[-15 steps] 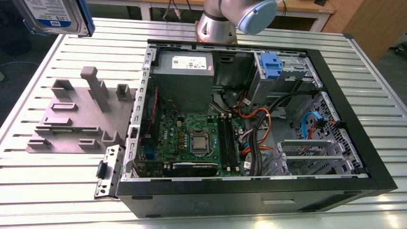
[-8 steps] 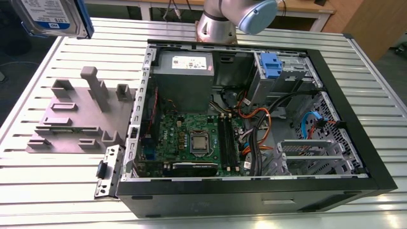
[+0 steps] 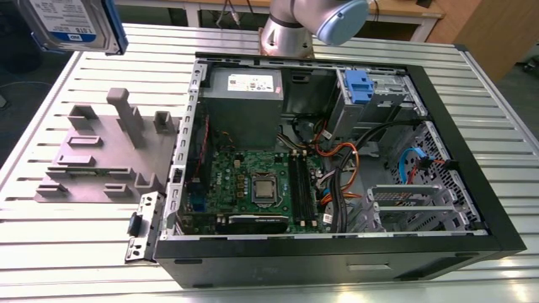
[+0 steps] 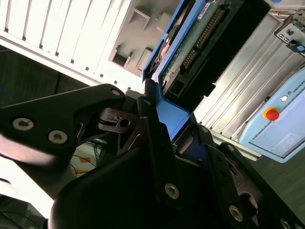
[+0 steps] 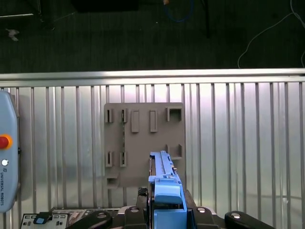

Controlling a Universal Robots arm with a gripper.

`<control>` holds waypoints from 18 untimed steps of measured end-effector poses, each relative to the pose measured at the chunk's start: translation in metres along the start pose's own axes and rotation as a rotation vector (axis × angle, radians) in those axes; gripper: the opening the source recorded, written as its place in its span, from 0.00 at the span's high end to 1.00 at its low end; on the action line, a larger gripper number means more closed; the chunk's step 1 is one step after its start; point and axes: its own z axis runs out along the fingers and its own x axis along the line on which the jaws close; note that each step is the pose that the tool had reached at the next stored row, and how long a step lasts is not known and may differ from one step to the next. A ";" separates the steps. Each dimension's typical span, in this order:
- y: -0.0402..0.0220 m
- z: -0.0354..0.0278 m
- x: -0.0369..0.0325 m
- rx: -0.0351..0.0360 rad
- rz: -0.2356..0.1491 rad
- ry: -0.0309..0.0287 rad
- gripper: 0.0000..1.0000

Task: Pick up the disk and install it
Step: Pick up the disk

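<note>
The disk, a silver hard drive with a white-and-blue label in a blue bracket, hangs high above the table's far corner on the exterior view's left. In the second wrist view my gripper is shut on the blue bracket of the disk, whose circuit-board side shows. In the first wrist view the disk appears edge-on between the black fingers, above the grey fixture plate.
The open computer case lies on the slatted table with the motherboard, a grey power supply and a blue-latched drive bay showing. A grey fixture plate lies beside the case. A teach pendant rests on the table.
</note>
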 end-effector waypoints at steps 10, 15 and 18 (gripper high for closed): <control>-0.0160 0.0002 0.0035 0.0001 0.000 0.0024 0.64; -0.0195 0.0003 0.0046 0.0000 0.000 0.0034 0.64; -0.0215 0.0004 0.0051 0.0001 0.000 0.0039 0.64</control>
